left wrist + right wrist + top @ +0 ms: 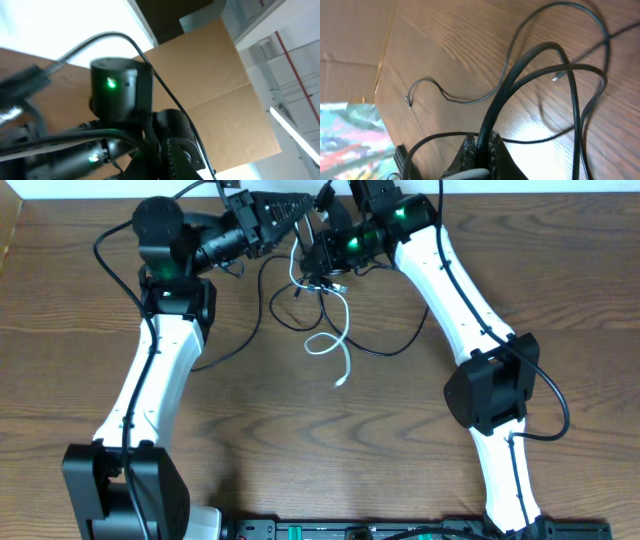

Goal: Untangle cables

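Note:
The white cable (338,315) curls across the table's far middle, its plug end (343,383) lying nearest to me. Its upper part rises to the tips of my left gripper (303,218), which is shut and seems to pinch it. The black cable (385,350) sprawls in wide loops around and under the white one. My right gripper (318,262) hangs just right of the left one. In the right wrist view it (485,142) is shut on a strand of the black cable (520,75). The left wrist view shows mostly the right arm's black housing (120,90).
Both arms reach in from the front corners and meet at the far edge of the wooden table (250,440). Cardboard (215,90) stands at the sides of the table. Thicker black arm cables (555,395) hang beside each arm. A black rail (400,530) runs along the front edge.

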You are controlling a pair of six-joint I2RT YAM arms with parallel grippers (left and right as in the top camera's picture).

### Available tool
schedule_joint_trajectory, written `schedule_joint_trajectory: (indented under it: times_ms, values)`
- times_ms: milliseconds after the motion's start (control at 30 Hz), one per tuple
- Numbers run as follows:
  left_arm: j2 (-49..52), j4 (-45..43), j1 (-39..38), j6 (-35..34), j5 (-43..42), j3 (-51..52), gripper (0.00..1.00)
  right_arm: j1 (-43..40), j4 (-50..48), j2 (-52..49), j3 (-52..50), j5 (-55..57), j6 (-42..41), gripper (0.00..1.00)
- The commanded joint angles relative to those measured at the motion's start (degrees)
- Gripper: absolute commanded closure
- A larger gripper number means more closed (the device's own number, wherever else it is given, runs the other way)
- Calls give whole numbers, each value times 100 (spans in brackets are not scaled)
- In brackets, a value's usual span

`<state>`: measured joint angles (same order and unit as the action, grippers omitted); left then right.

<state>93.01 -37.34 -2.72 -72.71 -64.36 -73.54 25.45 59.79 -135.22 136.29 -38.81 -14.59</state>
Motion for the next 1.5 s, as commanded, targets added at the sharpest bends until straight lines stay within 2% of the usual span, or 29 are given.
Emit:
schedule_joint_trajectory:
  times_ms: [0, 67, 233, 333, 433, 500, 567, 700, 800, 867, 1000, 1100, 1267, 1467]
  values:
    - [-247, -841, 442, -627, 55, -170, 93, -404, 350, -393, -70, 1095, -365, 99]
    - [-326, -1071, 748, -903, 55, -170, 93, -625, 527, -485, -76, 1287, -358, 97]
    - [-566, -1126, 1169, -951, 33, -170, 93, -944, 787, -704, -107, 1434, 35, 65]
    - [-673, -1123, 1272, -951, -4, -170, 93, -1047, 973, -787, -114, 1502, 190, 56]
    - [-710, -1123, 1300, -953, -76, -170, 93, -1119, 1174, -809, -116, 1762, 315, 53]
    - [-710, -1123, 1300, -955, -96, -170, 93, -1145, 1294, -809, -116, 2055, 317, 45]
    - [-710, -1123, 1300, -951, -98, -170, 93, -1185, 1397, -809, -116, 2109, 435, 45]
    - [-693, -1113, 1270, -772, -321, -170, 93, -1266, 1558, -782, -114, 826, 1432, 42]
    - [-686, -616, 1121, -240, -748, -170, 92, -1351, 1770, -752, -109, -243, 1954, 42]
    - [-684, 122, 964, 391, -1049, -170, 92, -1412, 1910, -728, -105, -946, 2162, 45]
    - [-680, 2122, 680, 2072, -1209, -170, 93, -1497, 2127, -686, -103, -2114, 2680, 57]
    - [-651, 3394, 605, 3045, -916, -170, 93, -1545, 2367, -629, -101, -2745, 3045, 70]
    - [-643, 4507, 619, 4011, -129, -170, 93, -1674, 2599, -492, -101, -2905, 3246, 79]
    - [-643, 5180, 702, 4433, 380, -170, 93, -2050, 2640, -472, -96, -3250, 3250, 79]
